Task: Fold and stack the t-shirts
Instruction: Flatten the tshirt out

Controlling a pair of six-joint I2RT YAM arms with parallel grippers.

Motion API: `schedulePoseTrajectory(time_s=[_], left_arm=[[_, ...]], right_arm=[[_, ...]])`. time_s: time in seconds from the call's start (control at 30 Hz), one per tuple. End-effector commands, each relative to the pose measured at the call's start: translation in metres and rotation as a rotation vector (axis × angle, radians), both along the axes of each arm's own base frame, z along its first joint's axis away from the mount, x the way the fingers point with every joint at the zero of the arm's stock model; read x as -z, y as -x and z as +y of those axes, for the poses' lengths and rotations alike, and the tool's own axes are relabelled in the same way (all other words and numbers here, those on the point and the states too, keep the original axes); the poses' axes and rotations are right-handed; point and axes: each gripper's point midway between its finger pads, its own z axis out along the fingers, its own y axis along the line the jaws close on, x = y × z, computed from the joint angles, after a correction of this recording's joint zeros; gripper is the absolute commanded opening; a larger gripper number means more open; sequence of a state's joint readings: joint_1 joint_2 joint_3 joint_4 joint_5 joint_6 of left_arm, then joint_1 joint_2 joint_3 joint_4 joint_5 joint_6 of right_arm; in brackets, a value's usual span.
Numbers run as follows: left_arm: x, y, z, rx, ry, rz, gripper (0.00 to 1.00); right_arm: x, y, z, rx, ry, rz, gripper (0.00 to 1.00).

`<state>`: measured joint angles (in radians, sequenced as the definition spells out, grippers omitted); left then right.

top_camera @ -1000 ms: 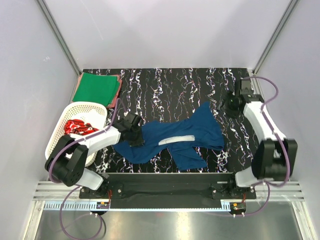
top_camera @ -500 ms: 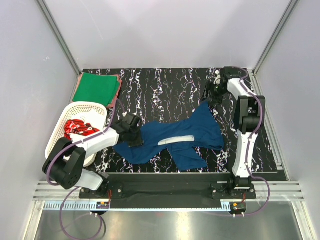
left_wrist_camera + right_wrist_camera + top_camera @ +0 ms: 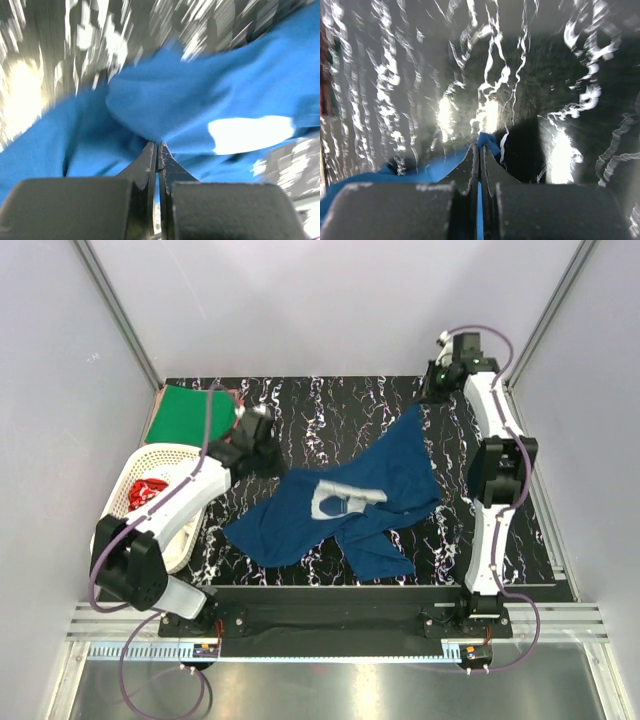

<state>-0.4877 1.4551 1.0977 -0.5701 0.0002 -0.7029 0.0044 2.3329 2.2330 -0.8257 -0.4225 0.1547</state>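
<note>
A dark navy blue t-shirt (image 3: 370,490) lies crumpled across the middle of the table, with a white patch (image 3: 340,502) showing on it. My left gripper (image 3: 266,457) is shut on its left part. In the left wrist view the fingertips pinch a fold of blue cloth (image 3: 200,90). My right gripper (image 3: 430,396) is shut on the shirt's far right corner, and blue cloth (image 3: 420,170) runs between its jaws. A folded bright green t-shirt (image 3: 188,416) lies at the back left corner. A red t-shirt with white print (image 3: 148,490) sits in the basket.
A white plastic lattice basket (image 3: 135,530) stands at the table's left edge, under my left arm. The black marbled table (image 3: 330,410) has grey walls close behind it and on both sides. The right arm stretches along the right edge.
The right gripper reached the shirt's far corner and shut on it. The left gripper pulled its hold toward the back. The shirt has spread out, showing the white patch.
</note>
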Motion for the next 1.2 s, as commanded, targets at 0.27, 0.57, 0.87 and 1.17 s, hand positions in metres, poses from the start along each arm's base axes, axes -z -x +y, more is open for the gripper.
schedulePoseTrajectory(time_s=[0.27, 0.57, 0.87, 1.17], left_arm=[[0.015, 0.053, 0.000, 0.043, 0.002, -0.023, 0.00], [0.089, 0.117, 0.015, 0.073, -0.018, 0.127, 0.01], [0.052, 0.107, 0.019, 0.071, -0.041, 0.054, 0.51], [0.034, 0.075, -0.002, 0.102, -0.039, 0.030, 0.55]], right_arm=[[-0.062, 0.136, -0.029, 0.284, 0.060, 0.038, 0.00], [0.063, 0.258, -0.049, 0.517, 0.144, 0.373, 0.04], [0.020, 0.237, -0.030, 0.348, 0.057, 0.184, 0.54], [0.042, 0.152, 0.009, 0.091, -0.092, 0.188, 0.59]])
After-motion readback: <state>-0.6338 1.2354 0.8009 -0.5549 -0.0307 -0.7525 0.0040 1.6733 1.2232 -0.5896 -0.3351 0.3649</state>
